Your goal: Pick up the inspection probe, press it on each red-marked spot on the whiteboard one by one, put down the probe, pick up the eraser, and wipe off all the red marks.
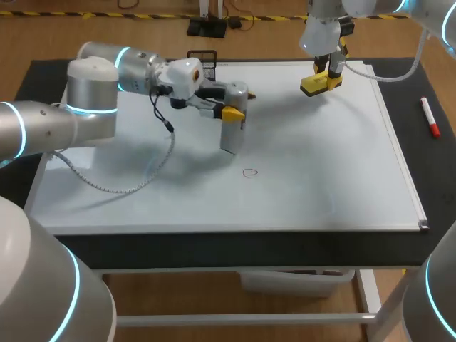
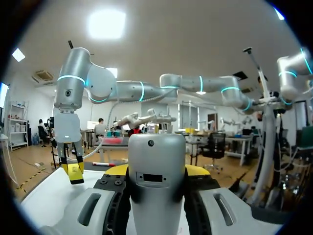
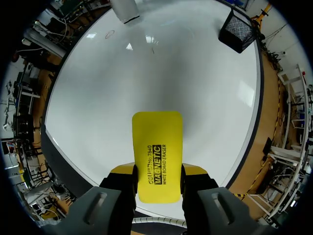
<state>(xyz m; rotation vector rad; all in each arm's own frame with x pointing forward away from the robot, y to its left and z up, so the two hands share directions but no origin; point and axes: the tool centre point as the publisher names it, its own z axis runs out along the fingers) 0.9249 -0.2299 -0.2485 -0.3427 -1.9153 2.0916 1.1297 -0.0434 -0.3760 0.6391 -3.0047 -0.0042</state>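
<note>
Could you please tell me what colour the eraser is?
The eraser is bright yellow with black print on it. It shows best in the right wrist view.

Glossy, smooth, light-reflecting: flat white whiteboard (image 3: pixel 146 83). Matt plastic: yellow rectangular eraser (image 3: pixel 157 147). Satin sheen: rounded silver-grey probe (image 2: pixel 156 161). Thin metal mesh: far black wire basket (image 3: pixel 238 30).

probe (image 3: pixel 124 11): mostly cut off by edge | red mark (image 1: pixel 249 172): too small to tell detail
</note>
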